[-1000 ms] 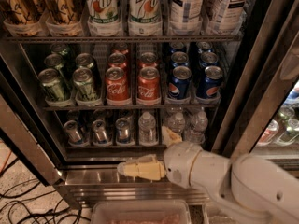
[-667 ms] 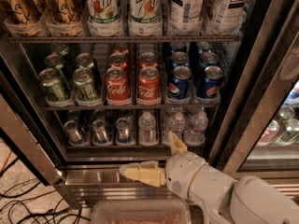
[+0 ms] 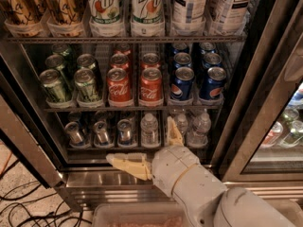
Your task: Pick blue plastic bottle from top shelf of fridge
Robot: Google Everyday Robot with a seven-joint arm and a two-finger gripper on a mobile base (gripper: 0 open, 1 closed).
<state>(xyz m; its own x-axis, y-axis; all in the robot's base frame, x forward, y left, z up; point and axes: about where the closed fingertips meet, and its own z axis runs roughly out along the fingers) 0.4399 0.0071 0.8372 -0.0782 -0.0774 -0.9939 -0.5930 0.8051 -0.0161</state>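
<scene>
Standing upright right of centre on the top shelf (image 3: 156, 39) of the fridge (image 3: 258, 103), the blue plastic bottle (image 3: 189, 8) shows its pale checked label; its cap is out of view. A second tea bottle (image 3: 232, 6) stands just beside it on the right, and two 7up bottles (image 3: 125, 8) stand on its left. The gripper (image 3: 142, 141) sits low, in front of the bottom shelf and well below the bottle. Its pale fingers (image 3: 125, 163) are spread wide apart, one pointing left along the steel sill, the other pointing up before the small water bottles (image 3: 175, 129). The middle rack carries green cans (image 3: 71, 82), red Coca-Cola cans (image 3: 135, 84) and blue Pepsi cans (image 3: 196, 79). Dark cables (image 3: 21, 202) lie on the floor at lower left.
</scene>
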